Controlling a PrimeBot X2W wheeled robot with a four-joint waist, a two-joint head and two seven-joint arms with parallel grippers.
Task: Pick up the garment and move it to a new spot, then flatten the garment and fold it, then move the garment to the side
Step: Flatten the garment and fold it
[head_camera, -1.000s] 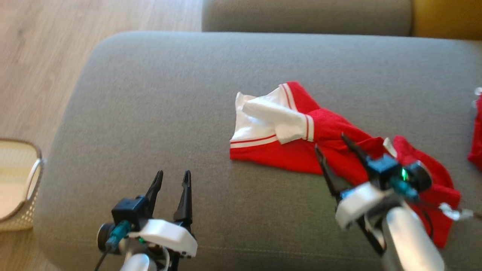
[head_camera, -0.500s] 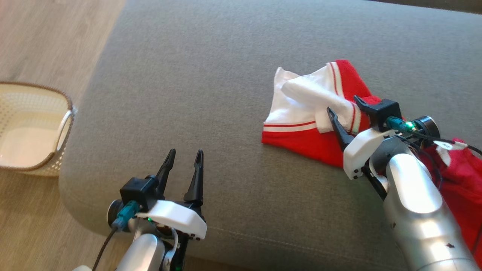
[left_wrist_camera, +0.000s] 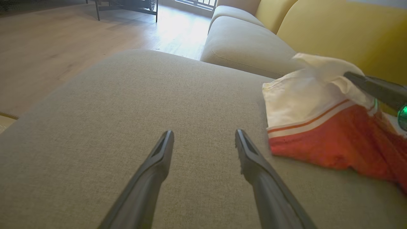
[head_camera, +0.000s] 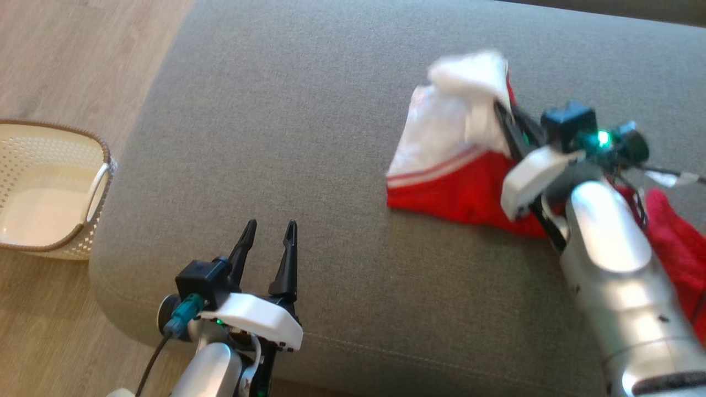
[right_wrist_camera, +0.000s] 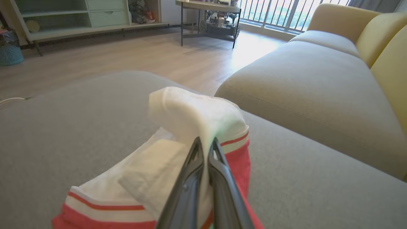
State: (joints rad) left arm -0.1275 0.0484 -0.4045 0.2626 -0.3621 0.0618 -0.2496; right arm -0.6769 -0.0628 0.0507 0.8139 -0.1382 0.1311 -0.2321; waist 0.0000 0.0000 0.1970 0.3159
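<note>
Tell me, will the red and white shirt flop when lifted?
Probably floppy: the shirt folds and droops over the shut right claw. Likely light: one pinch holds it up. Its red part, lying on the grey cushion, may drag.

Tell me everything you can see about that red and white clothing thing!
The garment is soft cloth, red with a white part and thin red and white stripes where the colours meet. It is crumpled, not flat. Most of it lies on the gray sofa cushion, toward the robot's right. The right gripper is shut on a white fold, which rises in a hump above the rest. The red end is partly hidden by the robot's right forearm.
</note>
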